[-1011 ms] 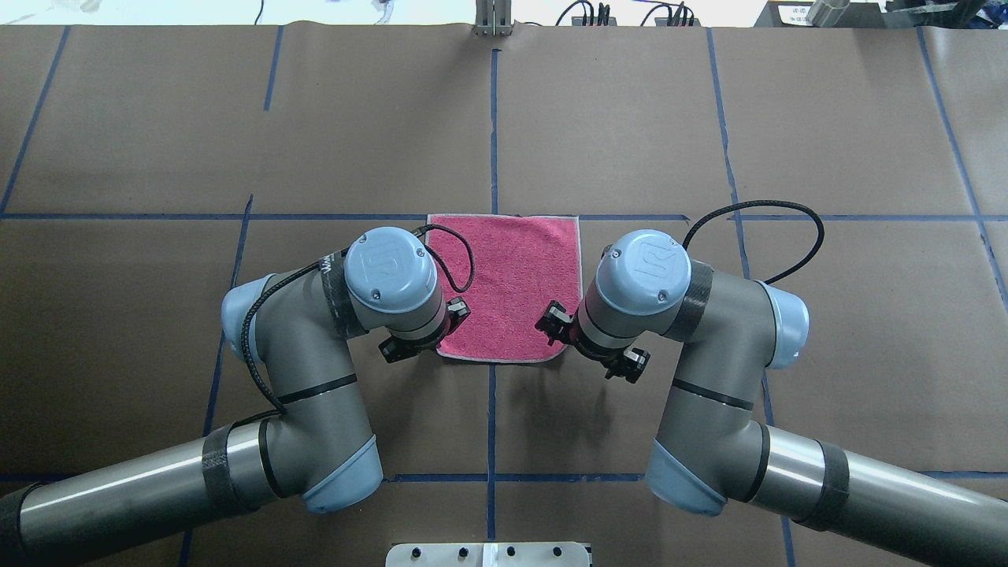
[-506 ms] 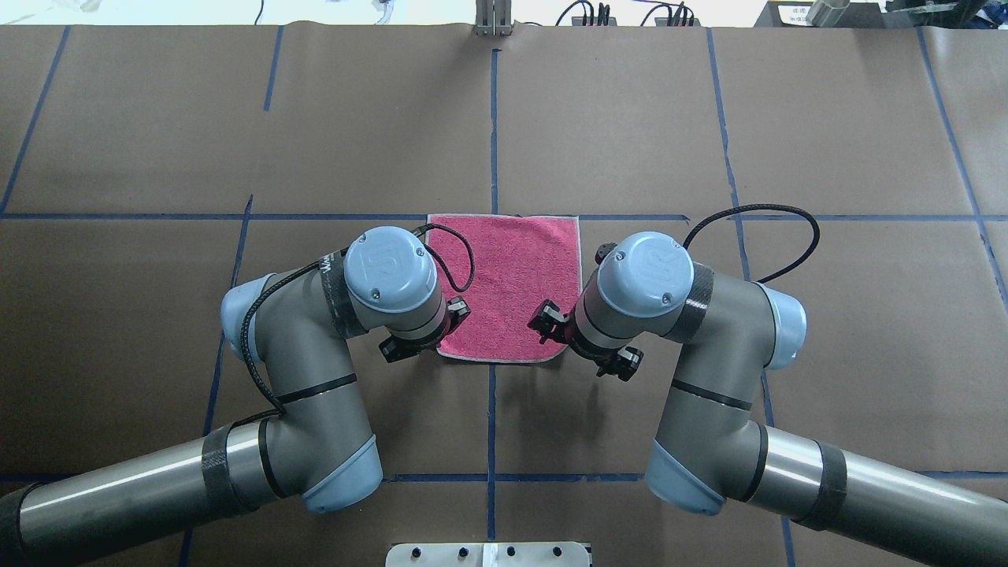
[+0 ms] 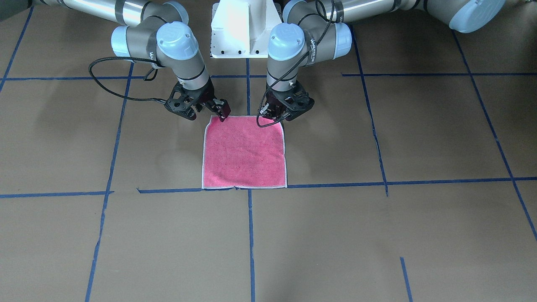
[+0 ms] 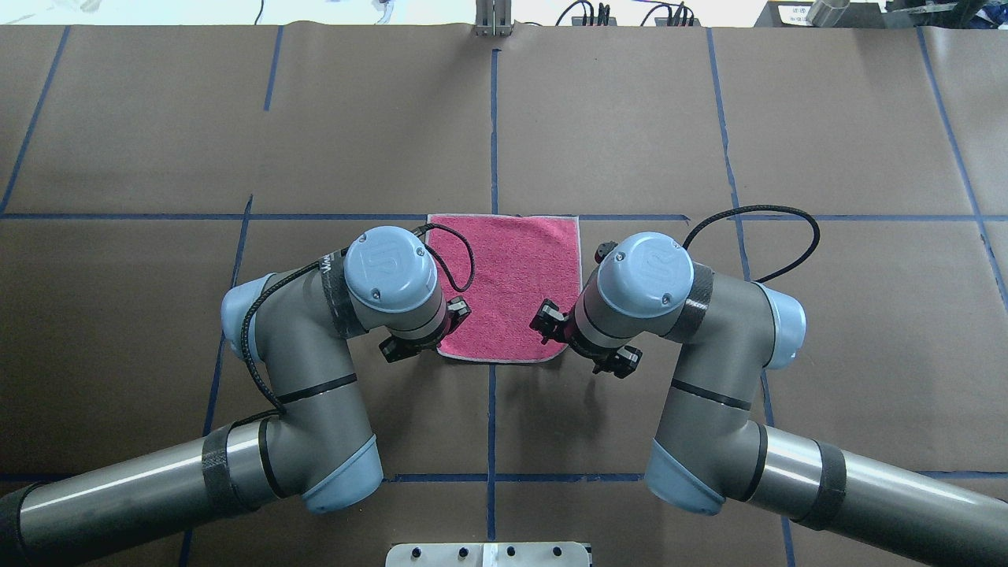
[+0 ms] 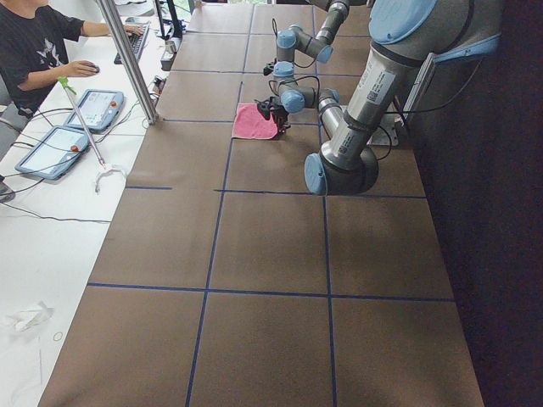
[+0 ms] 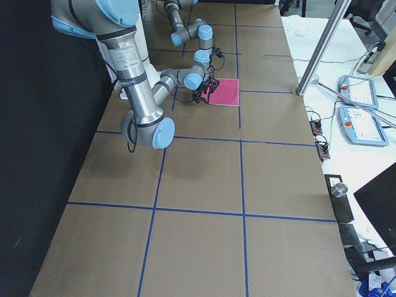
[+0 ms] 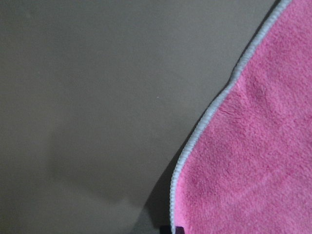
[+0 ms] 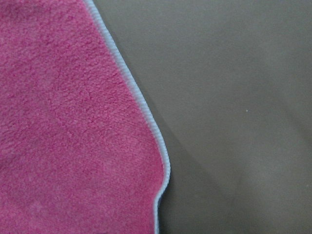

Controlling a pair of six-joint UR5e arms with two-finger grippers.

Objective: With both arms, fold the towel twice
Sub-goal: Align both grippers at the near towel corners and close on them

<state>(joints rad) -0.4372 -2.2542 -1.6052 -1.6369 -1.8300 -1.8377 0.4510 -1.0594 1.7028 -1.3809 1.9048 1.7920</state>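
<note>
The towel (image 3: 244,153) lies flat on the brown table with its pink face up; it also shows in the overhead view (image 4: 512,276). My left gripper (image 3: 282,112) (image 4: 425,329) stands low over the near left corner, jaws nearly shut, one finger on the cloth and one off it. My right gripper (image 3: 205,110) (image 4: 584,340) straddles the near right corner the same way, but open. The left wrist view shows the towel's whitish edge (image 7: 204,126), slightly raised with a shadow under it. The right wrist view shows the same kind of edge (image 8: 146,117). The grey face is hidden.
The white pedestal base (image 3: 245,29) stands behind the grippers. Blue tape lines (image 4: 493,118) cross the table. A black cable loop (image 4: 787,216) hangs off the right wrist. An operator (image 5: 34,42) sits with tablets (image 5: 93,106) beyond the far edge, by a metal post (image 5: 127,59).
My right gripper has shifted slightly towards the towel's near right corner. The left arm and the towel have not moved.
</note>
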